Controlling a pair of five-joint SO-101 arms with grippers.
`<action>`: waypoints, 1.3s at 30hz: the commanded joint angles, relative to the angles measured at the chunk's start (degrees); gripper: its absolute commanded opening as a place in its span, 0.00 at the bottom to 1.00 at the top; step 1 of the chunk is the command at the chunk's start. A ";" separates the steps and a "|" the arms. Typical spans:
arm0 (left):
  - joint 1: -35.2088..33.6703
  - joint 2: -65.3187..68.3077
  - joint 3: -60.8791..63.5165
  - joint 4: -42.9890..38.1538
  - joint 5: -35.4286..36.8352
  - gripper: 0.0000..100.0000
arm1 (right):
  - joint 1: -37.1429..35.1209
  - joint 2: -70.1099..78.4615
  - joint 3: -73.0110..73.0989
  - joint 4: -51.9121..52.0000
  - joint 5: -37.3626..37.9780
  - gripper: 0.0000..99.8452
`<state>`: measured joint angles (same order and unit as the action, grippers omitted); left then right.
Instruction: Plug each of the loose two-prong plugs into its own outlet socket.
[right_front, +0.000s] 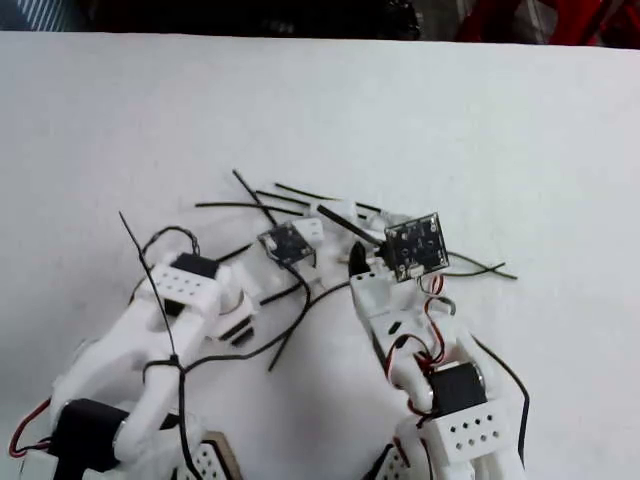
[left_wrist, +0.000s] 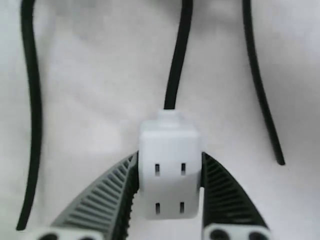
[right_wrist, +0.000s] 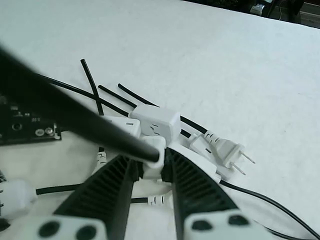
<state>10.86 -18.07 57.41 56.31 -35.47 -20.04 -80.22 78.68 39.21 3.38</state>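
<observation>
The socket (left_wrist: 170, 145), white with two pairs of slots, is clamped between the left gripper's (left_wrist: 169, 161) fingers near the middle of the table (right_front: 520, 130). The right gripper (right_wrist: 150, 161) is closed on a white cord end (right_wrist: 151, 172); I cannot tell whether that is a plug or a socket. Just beside it lie a second socket (right_wrist: 156, 122) and a loose plug (right_wrist: 225, 151) with bare prongs, among black cords (right_wrist: 100, 82).
</observation>
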 joint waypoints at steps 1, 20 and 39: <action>-0.13 -0.31 -1.67 -5.63 2.55 0.05 | 0.57 -0.22 -0.53 -0.92 -0.09 0.02; 5.05 -0.40 -23.65 8.26 11.08 0.02 | 4.18 -0.66 -0.62 -1.45 -0.09 0.02; 5.41 -0.13 -40.00 20.75 11.08 0.02 | 7.60 -0.66 -0.62 -3.82 -0.35 0.02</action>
<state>15.60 -17.71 19.34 77.05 -25.01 -12.84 -80.22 78.68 36.66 3.38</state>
